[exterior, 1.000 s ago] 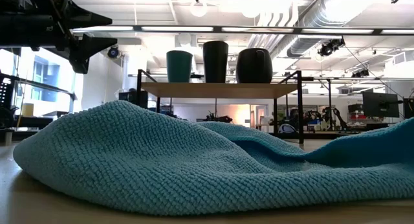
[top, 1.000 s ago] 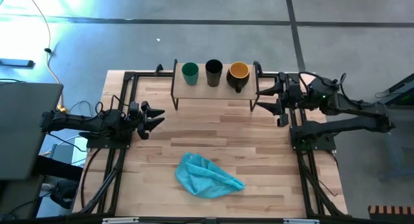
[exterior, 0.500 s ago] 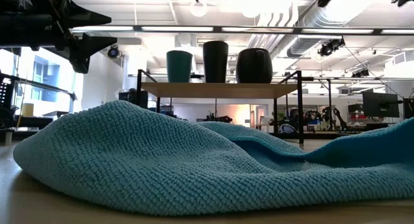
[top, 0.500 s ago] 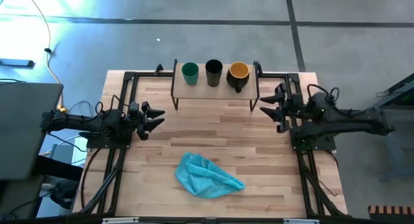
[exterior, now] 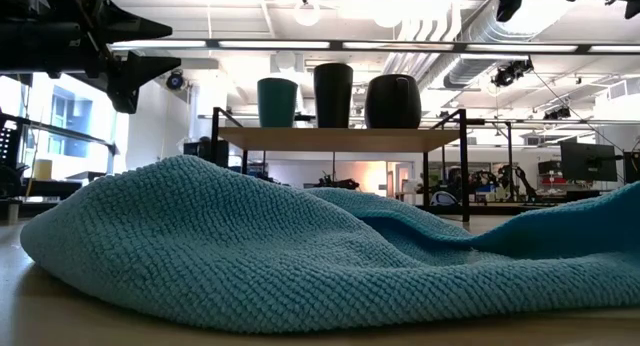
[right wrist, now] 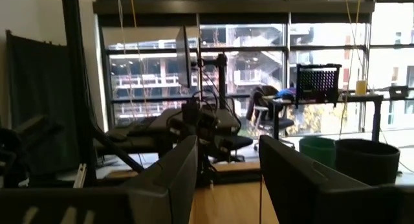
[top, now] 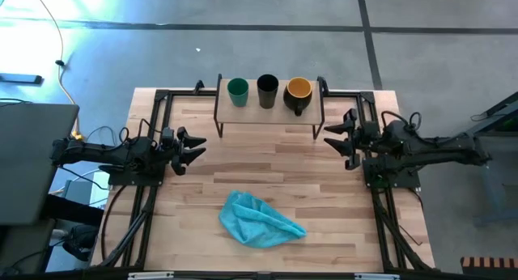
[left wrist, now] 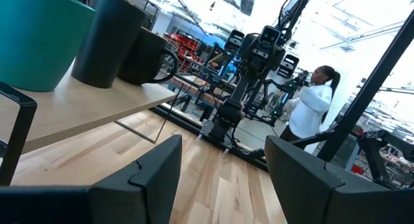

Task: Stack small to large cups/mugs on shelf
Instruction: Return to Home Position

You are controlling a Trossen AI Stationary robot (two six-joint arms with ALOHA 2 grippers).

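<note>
The light-wood shelf stands on black legs at the table's far edge. On it, in a row, stand the small green cup, the taller black cup and the dark mug with yellow-orange inside, handle toward the near side. They also show in the low view: green cup, black cup, mug. My left gripper is open and empty over the table's left side. My right gripper is open and empty, right of the shelf's near right leg.
A crumpled blue cloth lies on the near middle of the table and fills the low view. Black frame rails run along both table sides. A person stands in the room beyond the table.
My right gripper has moved down beside the shelf's right end, staying open. The cups and the left arm have kept still.
</note>
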